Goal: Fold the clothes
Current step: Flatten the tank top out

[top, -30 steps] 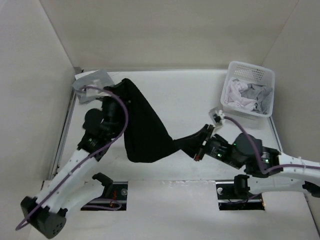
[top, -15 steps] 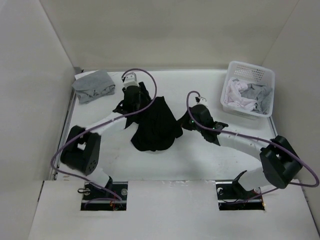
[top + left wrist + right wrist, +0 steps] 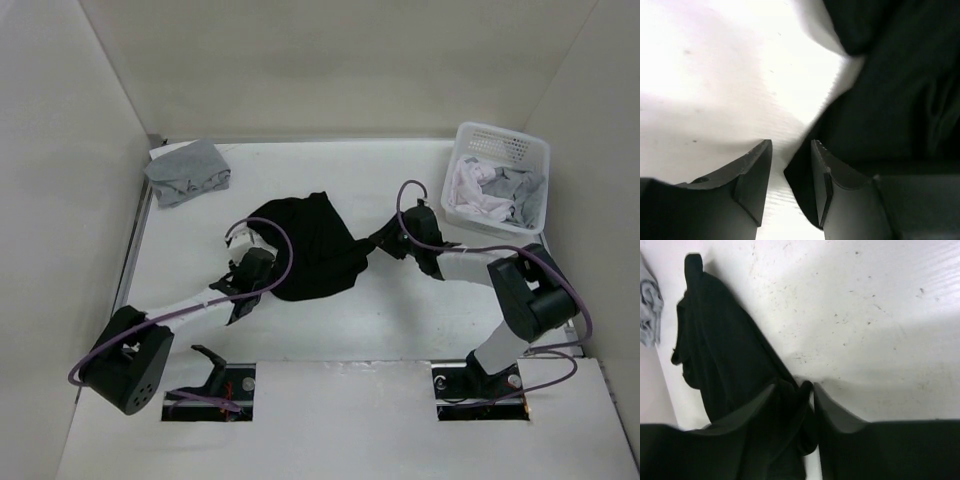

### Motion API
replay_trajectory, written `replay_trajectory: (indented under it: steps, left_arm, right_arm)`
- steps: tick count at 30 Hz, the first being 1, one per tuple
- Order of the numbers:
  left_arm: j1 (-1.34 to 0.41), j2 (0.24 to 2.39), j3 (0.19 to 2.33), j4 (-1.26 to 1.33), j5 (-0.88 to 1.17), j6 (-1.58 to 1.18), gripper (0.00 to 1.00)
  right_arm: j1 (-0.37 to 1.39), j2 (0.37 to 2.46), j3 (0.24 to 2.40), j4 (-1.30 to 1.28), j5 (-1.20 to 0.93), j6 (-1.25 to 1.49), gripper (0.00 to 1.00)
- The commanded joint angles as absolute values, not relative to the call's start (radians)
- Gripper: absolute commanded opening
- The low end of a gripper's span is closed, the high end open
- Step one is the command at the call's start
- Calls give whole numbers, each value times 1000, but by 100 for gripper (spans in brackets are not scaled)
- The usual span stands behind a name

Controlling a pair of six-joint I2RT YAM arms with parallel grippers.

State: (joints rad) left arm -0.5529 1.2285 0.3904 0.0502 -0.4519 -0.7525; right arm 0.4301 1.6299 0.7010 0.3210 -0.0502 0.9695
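garment: plain black limp fabric garment [image 3: 305, 250], shirt-sized, bunched in a rumpled heap with deep creases; not flat and not neatly folded
where: middle of the white table [image 3: 400, 320], between the two grippers
left gripper [image 3: 791, 143]: at the heap's near-left edge; fingers apart, table visible through the gap, cloth edge against one finger
right gripper [image 3: 795, 386]: at the heap's right end; fingers apart, a fold of the black cloth lying in the gap
light grey crumpled garment [image 3: 185, 172]: far-left corner of the table, well apart from the heap
white plastic lattice basket [image 3: 470, 135]: far-right corner, holding white and grey garments [image 3: 485, 190] in a jumble
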Motion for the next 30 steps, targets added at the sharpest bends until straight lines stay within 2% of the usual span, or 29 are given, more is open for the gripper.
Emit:
replay_trajectory:
  steps: [1,4,8,10,13,14,16,18,19,20,24,27,30]
  left_arm:
    - [-506,1143,332,57,-485,-903,36]
    - [-489,1169,333,64,-442,-900,37]
    - [-490,1201,331,87,-330,-896,33]
    - [-489,1180,316,86,-311,-908,33]
    - [-489,1147,305,87,-281,-931,34]
    - [-493,1143,305,90,-279,-936,34]
    - [-498,1152,310,100,-282,-942,34]
    - [-501,1172,316,118,-279,-939,31]
    - [-502,1184,321,130,-273,-936,25]
    - [-510,1193,327,138,-267,-933,19]
    - [-515,1158,327,127,-267,-934,9]
    - [-516,1105,328,101,-273,-934,5]
    - [-515,1065,342,68,-278,-933,4]
  right_arm:
    - [450,1567,723,393,-27,924,54]
    - [459,1507,669,382,9,896,59]
    - [467,1434,589,357,50,870,56]
    - [469,1414,562,344,70,861,45]
    - [470,1401,517,305,89,870,22]
    - [470,1396,502,295,98,874,18]
    - [470,1390,473,299,123,870,22]
    - [491,1426,498,290,95,829,33]
    - [514,1460,529,275,75,803,39]
    - [545,1500,566,258,71,790,40]
    - [579,1557,603,264,60,792,48]
    - [600,1601,636,255,49,790,48]
    - [605,1650,669,255,37,804,38]
